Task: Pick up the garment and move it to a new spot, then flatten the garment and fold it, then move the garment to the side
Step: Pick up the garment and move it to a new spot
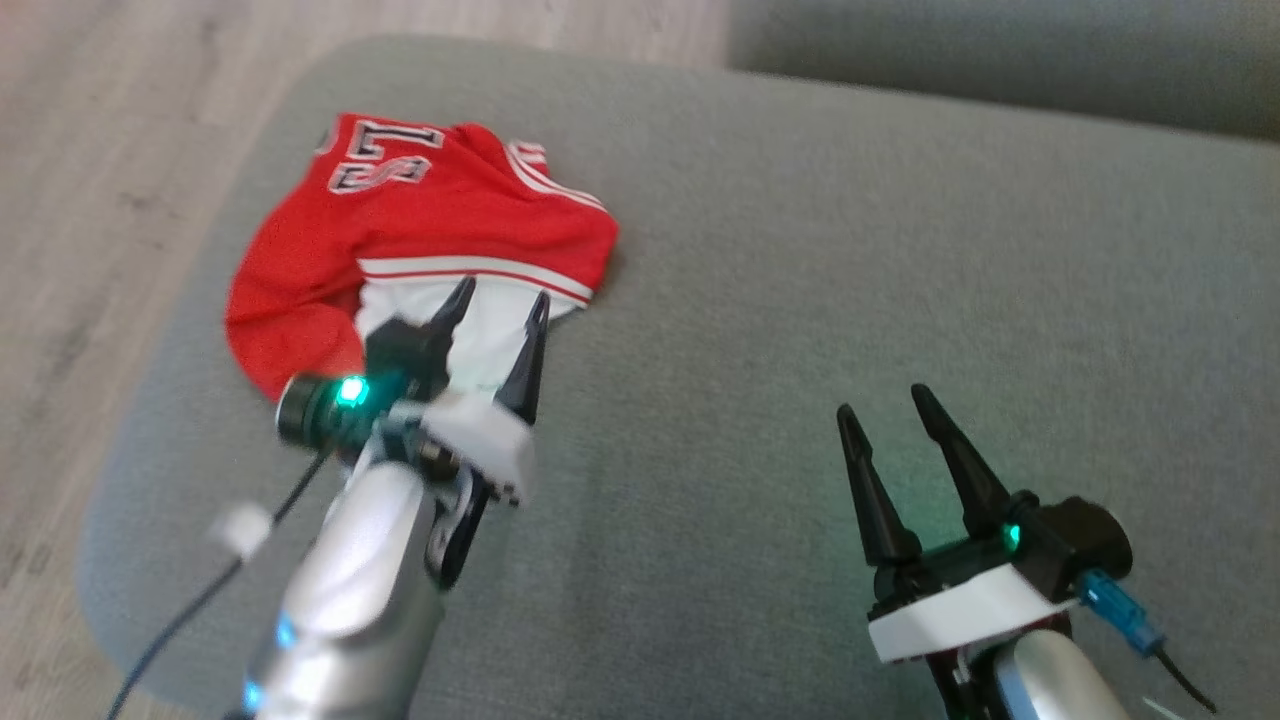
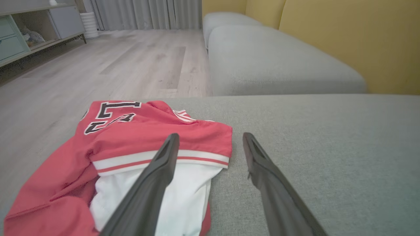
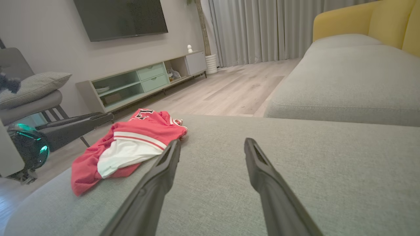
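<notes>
the red jersey lies crumpled near the left corner of the grey cushion. the left gripper hovers over its white part, fingers spread, holding nothing. the right gripper, also spread, hangs over bare cushion well apart from it.

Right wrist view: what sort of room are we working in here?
Most likely a home living room: a wall-mounted dark flat television, a low grey cabinet with pale green drawers beneath it, and a grey fabric sofa with yellow back cushions.
</notes>
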`<state>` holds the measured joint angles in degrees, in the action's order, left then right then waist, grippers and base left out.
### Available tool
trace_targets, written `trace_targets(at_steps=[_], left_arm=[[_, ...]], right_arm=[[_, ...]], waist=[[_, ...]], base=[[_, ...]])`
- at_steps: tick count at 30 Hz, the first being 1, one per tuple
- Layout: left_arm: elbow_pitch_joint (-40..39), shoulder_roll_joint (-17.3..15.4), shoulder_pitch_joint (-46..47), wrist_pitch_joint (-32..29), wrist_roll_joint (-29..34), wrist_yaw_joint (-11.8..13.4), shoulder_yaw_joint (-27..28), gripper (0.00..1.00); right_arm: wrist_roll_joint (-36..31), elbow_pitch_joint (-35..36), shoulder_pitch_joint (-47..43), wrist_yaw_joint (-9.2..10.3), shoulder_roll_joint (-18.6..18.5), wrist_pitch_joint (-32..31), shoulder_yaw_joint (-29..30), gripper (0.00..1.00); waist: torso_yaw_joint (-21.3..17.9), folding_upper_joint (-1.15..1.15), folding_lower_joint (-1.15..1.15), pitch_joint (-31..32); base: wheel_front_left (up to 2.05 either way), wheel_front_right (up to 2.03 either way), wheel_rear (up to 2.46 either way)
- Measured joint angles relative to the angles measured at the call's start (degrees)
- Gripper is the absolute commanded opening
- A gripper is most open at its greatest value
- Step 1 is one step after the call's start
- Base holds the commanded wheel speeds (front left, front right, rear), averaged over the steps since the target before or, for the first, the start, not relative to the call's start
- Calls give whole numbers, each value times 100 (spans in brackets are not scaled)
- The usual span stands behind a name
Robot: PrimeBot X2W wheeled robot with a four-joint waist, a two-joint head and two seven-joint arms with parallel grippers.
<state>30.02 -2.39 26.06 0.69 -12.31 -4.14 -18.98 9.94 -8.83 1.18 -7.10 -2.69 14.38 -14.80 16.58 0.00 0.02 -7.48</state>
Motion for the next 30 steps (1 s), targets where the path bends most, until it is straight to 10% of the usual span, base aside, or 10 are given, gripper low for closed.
trace_targets(at_steps=[23, 24, 25, 30], left_arm=[[3252, 90, 2676, -255, -266, 65, -490, 100], [3316, 91, 2721, -245, -298, 64, -487, 33], [3382, 92, 2768, -176, -307, 47, -500, 0], [3546, 102, 2783, 249, -333, -142, -570, 0]], right_arm=[[-221, 160, 618, 0, -9, 0, -78, 100], [-221, 160, 638, 0, -9, 0, -80, 100], [-220, 162, 652, 0, -9, 0, -82, 100], [-177, 103, 649, 0, -10, 0, -77, 100]], waist=[[-900, 0, -1, -1474], [-917, 0, -1, -1483], [-930, 0, -2, -1488], [-936, 0, -2, -1362]], base=[[0, 0, 0], [0, 0, 0], [0, 0, 0], [0, 0, 0]])
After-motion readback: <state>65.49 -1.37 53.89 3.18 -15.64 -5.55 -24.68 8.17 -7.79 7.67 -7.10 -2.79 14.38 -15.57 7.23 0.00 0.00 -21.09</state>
